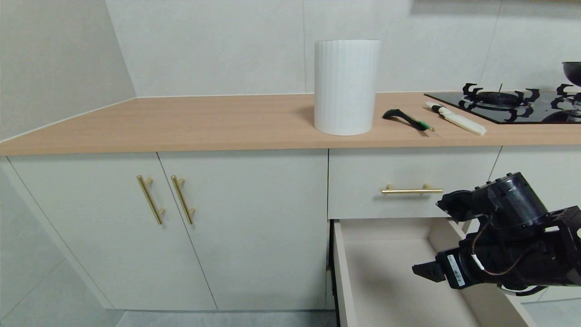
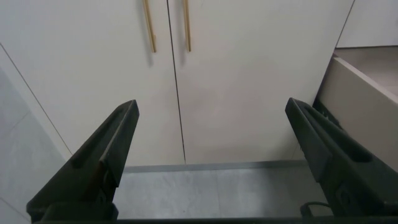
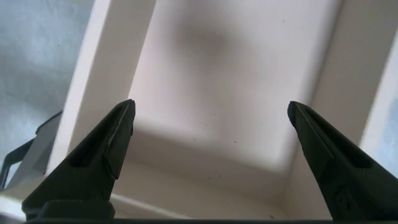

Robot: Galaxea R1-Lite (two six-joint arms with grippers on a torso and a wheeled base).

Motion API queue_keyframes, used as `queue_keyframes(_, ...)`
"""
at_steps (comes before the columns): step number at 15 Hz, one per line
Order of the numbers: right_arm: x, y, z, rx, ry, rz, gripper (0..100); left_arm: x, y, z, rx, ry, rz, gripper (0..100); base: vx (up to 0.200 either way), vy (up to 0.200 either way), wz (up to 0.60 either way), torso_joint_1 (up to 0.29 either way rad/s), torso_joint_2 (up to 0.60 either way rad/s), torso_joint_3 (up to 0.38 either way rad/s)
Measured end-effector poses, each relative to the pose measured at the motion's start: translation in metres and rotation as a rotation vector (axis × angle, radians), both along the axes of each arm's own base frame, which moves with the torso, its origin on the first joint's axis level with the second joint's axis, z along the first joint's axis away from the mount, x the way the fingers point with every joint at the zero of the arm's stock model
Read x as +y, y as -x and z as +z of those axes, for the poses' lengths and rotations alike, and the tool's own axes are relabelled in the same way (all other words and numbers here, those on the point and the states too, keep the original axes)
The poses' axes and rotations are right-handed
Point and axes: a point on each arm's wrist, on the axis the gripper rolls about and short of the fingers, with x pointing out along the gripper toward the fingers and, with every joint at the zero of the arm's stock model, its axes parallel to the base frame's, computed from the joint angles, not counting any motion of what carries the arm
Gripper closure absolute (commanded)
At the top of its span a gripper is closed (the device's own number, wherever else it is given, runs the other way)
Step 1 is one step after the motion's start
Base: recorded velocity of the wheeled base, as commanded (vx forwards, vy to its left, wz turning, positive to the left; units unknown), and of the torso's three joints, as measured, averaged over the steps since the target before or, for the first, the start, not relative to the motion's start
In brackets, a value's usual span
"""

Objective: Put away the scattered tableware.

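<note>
On the wooden countertop (image 1: 204, 122) lie a black utensil with a green tip (image 1: 406, 119) and a white-handled utensil (image 1: 456, 119), both right of a tall white ribbed canister (image 1: 346, 86). Below them a drawer (image 1: 386, 272) stands pulled out, with nothing on its visible floor. My right gripper (image 1: 426, 236) hangs open over the drawer's right side; in the right wrist view the gripper (image 3: 210, 106) frames the bare drawer floor (image 3: 236, 74). My left gripper (image 2: 210, 109) is open and low, facing the cabinet doors (image 2: 249, 81) with nothing between its fingers.
A black gas hob (image 1: 508, 104) sits at the counter's right end. Two cabinet doors with gold handles (image 1: 165, 200) fill the left. A shut drawer with a gold bar handle (image 1: 411, 190) sits above the open one. The open drawer's side (image 2: 367, 81) juts beside the left gripper.
</note>
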Motion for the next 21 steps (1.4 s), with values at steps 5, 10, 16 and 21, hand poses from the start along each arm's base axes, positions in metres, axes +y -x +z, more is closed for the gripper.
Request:
queue_keyframes(5,-0.0001,0.0001,0.0005,-0.007,0.007,-0.007,0,0.0000,0.0000,0.0000,0.000,0.000,0.000,0,0.000,0.000,0.00,0.125,-0.43,-0.303)
queue_keyframes(10,-0.0004,0.0001,0.0007,-0.007,0.007,-0.008,0,0.0000,0.0000,0.0000,0.000,0.000,0.000,0,0.000,0.000,0.00,0.176,-0.47,-0.298)
queue_keyframes(16,-0.0006,0.0002,0.0010,-0.008,0.007,-0.008,0,0.0000,0.0000,0.0000,0.000,0.000,0.000,0,0.000,0.000,0.00,0.203,-0.48,-0.286)
queue_keyframes(21,0.0005,-0.0031,0.0056,-0.070,-0.012,-0.020,0,0.0000,0.0000,0.0000,0.000,0.000,0.000,0,0.000,0.000,0.00,0.072,-0.16,-0.092)
